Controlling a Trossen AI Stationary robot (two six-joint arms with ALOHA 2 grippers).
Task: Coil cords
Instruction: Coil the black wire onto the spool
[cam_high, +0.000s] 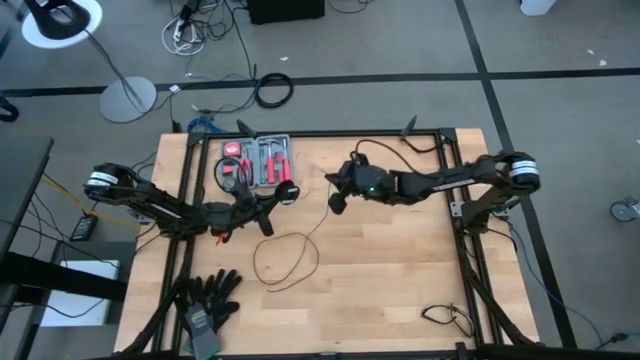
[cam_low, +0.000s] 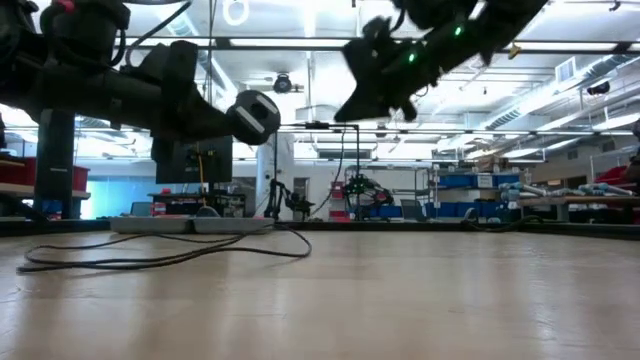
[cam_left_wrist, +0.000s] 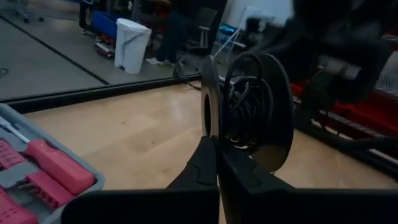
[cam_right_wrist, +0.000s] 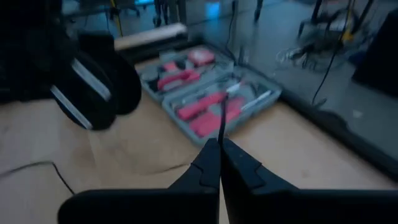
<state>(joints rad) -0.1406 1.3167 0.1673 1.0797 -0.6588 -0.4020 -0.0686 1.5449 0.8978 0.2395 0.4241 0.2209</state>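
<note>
The cord is a thin black wire; its slack loop lies on the wooden table, also seen low. One strand rises to my right gripper, shut on it above the table's middle. The cord's round black disc is a small reel with wire wound between two flanges. My left gripper is shut on it, holding it clear of the table. My left gripper pinches one flange's rim between its two fingers, coming at it level from the table's left. The disc stands on edge, lifted clear of the table. My right gripper pinches the thin wire at its fingertips, slanting downward from the table's right. The wire runs slack from there down to the loop on the table.
A grey tool case with pink tools lies at the far edge, just behind the disc. Black gloves lie at the near left corner. A short black cable lies at the near right. Bare wood spans the table's near middle and right.
</note>
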